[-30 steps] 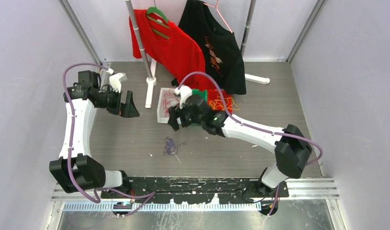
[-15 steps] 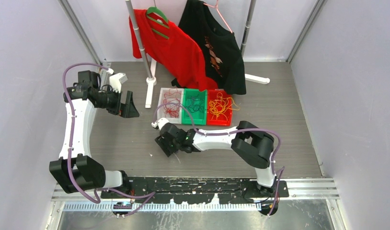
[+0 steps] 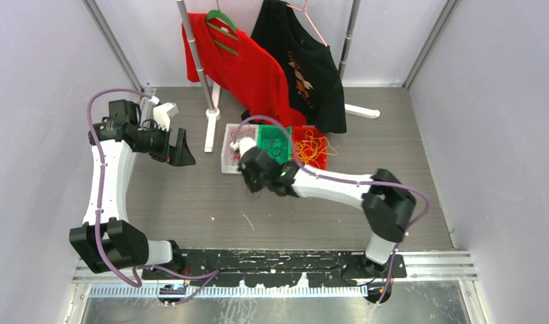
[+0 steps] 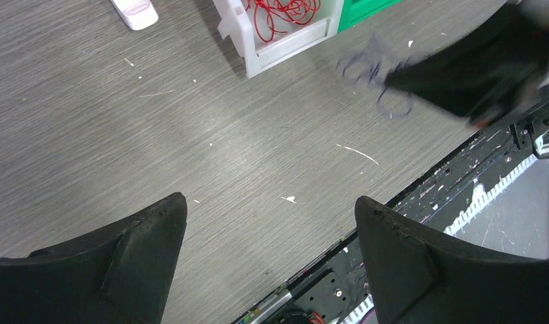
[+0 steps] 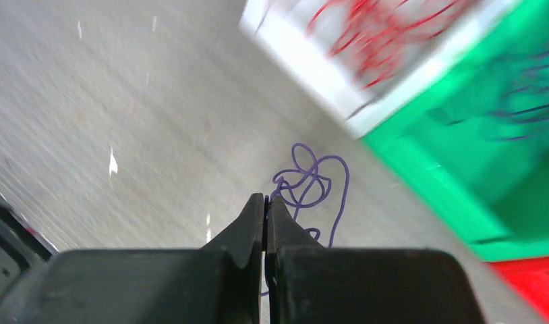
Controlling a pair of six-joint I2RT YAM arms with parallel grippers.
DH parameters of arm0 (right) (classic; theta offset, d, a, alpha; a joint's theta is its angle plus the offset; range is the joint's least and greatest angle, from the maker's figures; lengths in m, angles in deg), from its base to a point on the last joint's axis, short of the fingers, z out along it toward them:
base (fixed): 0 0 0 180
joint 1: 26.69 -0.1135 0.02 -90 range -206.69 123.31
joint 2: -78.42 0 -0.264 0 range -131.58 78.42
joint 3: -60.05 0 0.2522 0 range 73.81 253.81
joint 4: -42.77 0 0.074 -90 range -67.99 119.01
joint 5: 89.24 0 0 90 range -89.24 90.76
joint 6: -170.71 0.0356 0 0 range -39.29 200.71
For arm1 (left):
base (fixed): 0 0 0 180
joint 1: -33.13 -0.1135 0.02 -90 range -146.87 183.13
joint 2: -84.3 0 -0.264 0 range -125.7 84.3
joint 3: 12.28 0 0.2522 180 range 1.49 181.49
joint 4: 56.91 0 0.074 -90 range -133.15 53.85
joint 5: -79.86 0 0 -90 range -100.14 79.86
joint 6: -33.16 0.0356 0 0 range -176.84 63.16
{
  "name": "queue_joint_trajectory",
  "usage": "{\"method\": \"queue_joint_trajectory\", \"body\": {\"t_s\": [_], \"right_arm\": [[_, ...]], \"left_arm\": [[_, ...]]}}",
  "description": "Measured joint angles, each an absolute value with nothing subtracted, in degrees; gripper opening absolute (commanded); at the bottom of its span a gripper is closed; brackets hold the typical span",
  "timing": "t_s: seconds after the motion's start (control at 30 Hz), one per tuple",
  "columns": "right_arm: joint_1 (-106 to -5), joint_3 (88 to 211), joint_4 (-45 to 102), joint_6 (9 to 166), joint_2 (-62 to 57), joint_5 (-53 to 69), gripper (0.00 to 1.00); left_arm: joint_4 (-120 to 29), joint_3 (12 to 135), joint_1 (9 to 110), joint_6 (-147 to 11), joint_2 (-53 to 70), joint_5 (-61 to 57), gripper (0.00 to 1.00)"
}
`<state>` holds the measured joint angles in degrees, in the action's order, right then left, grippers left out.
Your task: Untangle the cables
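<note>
Over on the left, the left gripper (image 4: 268, 202) hangs above the grey table (image 3: 184, 202) with its two dark fingers spread wide and nothing between them. It is well clear of the trays and touches nothing.

Just right of it a clothes rack stands on its white foot (image 3: 210, 131). A red shirt (image 3: 248, 71) and a black shirt (image 3: 305, 64) hang from the rack at the back.

In front of the shirts three small trays sit side by side. The white tray (image 3: 226, 156) on the left holds the red cables (image 4: 280, 12). The green tray (image 3: 277, 156) in the middle holds dark purple-blue cables (image 3: 275, 142). The red tray (image 3: 315, 162) on the right holds the yellow-orange cables (image 3: 311, 147), and a few of these spill over its far right edge.

The right arm reaches in from the right, with the right gripper (image 5: 265, 198) just in front of the white and green trays. Its fingers are pressed tightly together, pinching a small curly bunch of purple cables (image 5: 311, 181). The loops spring out from the fingertips and dangle over bare table, near the white tray's front corner. I cannot tell whether the lowest loop touches the table. The wrist views are blurred here, so the bunch shows only as a tangle of thin loops.
</note>
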<state>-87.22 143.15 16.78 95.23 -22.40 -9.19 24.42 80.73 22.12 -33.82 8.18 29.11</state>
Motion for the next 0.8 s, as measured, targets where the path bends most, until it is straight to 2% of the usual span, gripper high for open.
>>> {"method": "queue_joint_trajectory", "body": {"t_s": [0.17, 0.3, 0.5, 0.8], "right_arm": [[-77.5, 146.3, 16.5, 95.0, -13.5, -8.8, 0.01], [-71.2, 149.7, 16.6, 94.3, -11.5, -9.2, 0.01], [-67.8, 151.4, 16.5, 93.5, -13.9, -9.2, 0.01], [-66.7, 152.2, 17.1, 92.8, -21.9, -9.2, 0.05]], "left_arm": [[24.4, 80.7, 22.1, -33.9, 8.2, 29.1, 0.94], [24.3, 80.6, 22.1, -33.9, 8.2, 29.1, 0.94], [24.0, 80.4, 21.9, -33.9, 8.2, 29.1, 0.95], [22.0, 79.8, 21.8, -35.7, 8.2, 29.0, 1.0]]}}
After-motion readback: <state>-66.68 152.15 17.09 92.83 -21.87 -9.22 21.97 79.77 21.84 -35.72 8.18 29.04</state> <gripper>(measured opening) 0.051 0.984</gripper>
